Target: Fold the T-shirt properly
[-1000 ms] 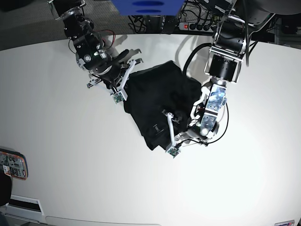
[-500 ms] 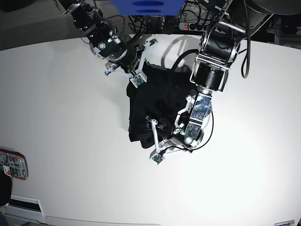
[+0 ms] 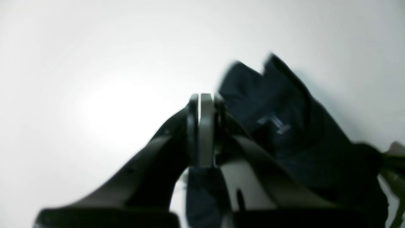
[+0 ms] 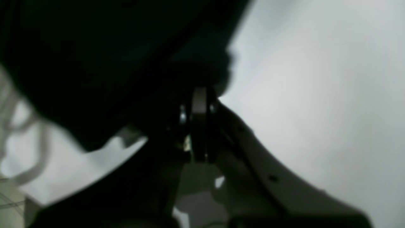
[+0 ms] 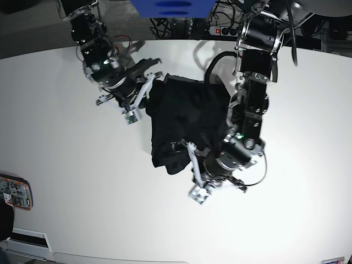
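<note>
The black T-shirt (image 5: pixel 184 115) lies bunched in the middle of the white table (image 5: pixel 82 165). In the base view my right gripper (image 5: pixel 149 92) is shut and empty, above the table by the shirt's upper left edge. My left gripper (image 5: pixel 188 149) is shut and empty, above the table near its lower edge. In the left wrist view the left gripper (image 3: pixel 205 98) has its fingers pressed together, with dark cloth beyond them. The rest of the T-shirt (image 3: pixel 294 133) trails to the right, and a small tag (image 3: pixel 274 123) shows on it. The right wrist view is blurred. There the right gripper (image 4: pixel 199 93) is shut, with black T-shirt (image 4: pixel 95 63) cloth lying beyond it.
A blue box (image 5: pixel 173 7) hangs over the far table edge, with a power strip (image 5: pixel 226 31) and cables behind it. A flat patterned object (image 5: pixel 14 191) lies at the left near edge. White table surface surrounds the shirt on all sides.
The right gripper has barely moved. The left arm has swung right and toward the front, leaving the cloth lying on the table.
</note>
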Robot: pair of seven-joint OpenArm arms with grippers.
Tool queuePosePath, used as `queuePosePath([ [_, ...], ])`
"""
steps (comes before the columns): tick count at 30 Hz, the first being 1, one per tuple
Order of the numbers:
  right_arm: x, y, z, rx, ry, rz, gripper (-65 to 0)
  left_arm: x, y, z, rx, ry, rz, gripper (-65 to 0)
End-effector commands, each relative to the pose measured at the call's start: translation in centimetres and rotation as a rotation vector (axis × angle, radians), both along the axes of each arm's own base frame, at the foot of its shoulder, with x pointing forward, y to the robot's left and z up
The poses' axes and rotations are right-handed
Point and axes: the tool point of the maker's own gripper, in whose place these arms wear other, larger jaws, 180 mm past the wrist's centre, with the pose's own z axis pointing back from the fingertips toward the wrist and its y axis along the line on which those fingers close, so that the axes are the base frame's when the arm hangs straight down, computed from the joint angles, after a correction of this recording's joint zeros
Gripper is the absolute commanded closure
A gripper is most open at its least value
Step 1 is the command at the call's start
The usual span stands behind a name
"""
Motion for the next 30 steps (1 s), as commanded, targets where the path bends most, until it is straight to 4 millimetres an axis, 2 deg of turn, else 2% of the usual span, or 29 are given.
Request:
queuePosePath([
  [1, 1.0, -0.6, 1.1, 0.002, -0.046, -0.018, 0.0, 0.4, 0.5, 2.4, -0.020, -0.068, 0.020, 0.0],
  [3, 1.6, -1.6, 1.6, -0.004, -0.067, -0.048, 0.0, -0.2, 2.0, 4.1, -0.029, -0.113, 0.064, 0.0],
  [5, 2.2, -2.5, 2.0, -0.009, -0.085, -0.074, 0.0, -1.0, 3.6, 4.8, -0.034, -0.131, 0.109, 0.0],
  [8, 3.4, -3.7, 3.0, -0.015, -0.124, -0.109, 0.0, -2.2, 5.5, 4.3, -0.044, -0.125, 0.167, 0.0],
  [13, 5.5, -5.5, 5.5, 0.015, -0.278, -0.173, 0.0, -4.4, 8.7, 2.1, -0.025, -0.073, 0.246, 0.0],
  [16, 6.6, -6.2, 7.1, 0.039, -0.382, -0.199, 0.0, -6.0, 9.2, 0.6, -0.027, -0.082, 0.230, 0.0],
  [22, 6.1, -7.4, 7.8, 0.055, -0.460, -0.237, 0.0, -10.5, 8.9, -2.6, -0.074, -0.075, 0.187, 0.0],
  [27, 4.2, -9.6, 6.5, 0.018, -0.419, -0.288, 0.0, -13.2, 9.6, -4.8, -0.044, -0.007, 0.176, 0.0],
  [30, 3.5, -9.9, 5.9, 0.011, -0.400, -0.292, 0.0, -13.9, 9.9, -5.3, -0.038, 0.015, 0.181, 0.0],
])
